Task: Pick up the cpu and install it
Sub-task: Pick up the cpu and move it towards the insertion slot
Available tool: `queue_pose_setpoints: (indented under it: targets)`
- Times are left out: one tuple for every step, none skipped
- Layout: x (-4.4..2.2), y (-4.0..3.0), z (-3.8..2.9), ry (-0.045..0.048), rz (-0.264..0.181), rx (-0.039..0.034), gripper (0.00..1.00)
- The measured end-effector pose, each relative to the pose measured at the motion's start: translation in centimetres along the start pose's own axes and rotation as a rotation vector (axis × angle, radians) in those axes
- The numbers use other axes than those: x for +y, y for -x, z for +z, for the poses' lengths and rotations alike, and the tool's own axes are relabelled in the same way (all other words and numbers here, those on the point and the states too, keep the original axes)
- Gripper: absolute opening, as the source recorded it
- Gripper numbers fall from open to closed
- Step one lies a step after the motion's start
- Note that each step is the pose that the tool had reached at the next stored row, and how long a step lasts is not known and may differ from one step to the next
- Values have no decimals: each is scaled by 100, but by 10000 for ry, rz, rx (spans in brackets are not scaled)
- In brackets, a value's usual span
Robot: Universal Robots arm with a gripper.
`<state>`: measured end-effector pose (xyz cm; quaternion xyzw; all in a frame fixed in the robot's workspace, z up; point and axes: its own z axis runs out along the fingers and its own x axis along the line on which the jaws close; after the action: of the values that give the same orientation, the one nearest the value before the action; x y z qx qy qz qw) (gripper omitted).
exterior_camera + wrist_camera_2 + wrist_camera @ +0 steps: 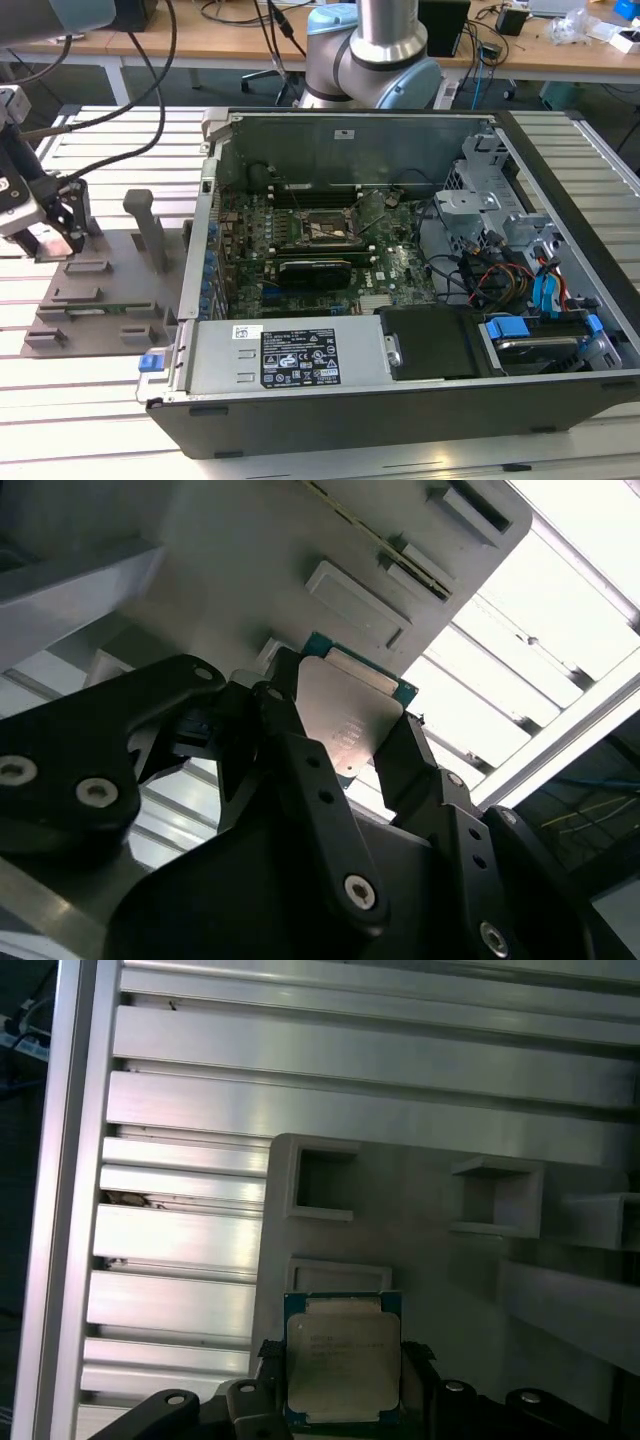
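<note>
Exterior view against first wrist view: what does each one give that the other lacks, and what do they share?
Exterior view: the open computer case, its motherboard socket, and the arm's base behind the case. First wrist view: the cpu seen close, metal top facing the camera, clamped at its edges by the gripper. Shared: the grey fixture plate and the slatted aluminium table, with the gripper at the plate.

Print on the cpu (343, 1360) and the case's label (300, 357) is illegible.
</note>
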<state>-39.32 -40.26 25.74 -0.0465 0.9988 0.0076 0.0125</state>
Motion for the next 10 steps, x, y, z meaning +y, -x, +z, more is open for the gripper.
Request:
queue_pose_setpoints:
  targets:
    - [0, 0, -16, 0, 0, 0, 55]
    - [1, 1, -41, 0, 0, 1, 55]
    - [1, 1, -64, 0, 0, 0, 55]
    - [1, 2, -77, 0, 0, 0, 55]
    - [1, 2, -88, 0, 1, 0, 55]
    - [2, 3, -113, 0, 0, 0, 55]
    - [2, 3, -130, 0, 1, 0, 55]
    - [2, 4, -149, 0, 0, 0, 55]
    - [3, 4, -171, 0, 0, 0, 55]
    - [3, 5, -190, 0, 0, 0, 55]
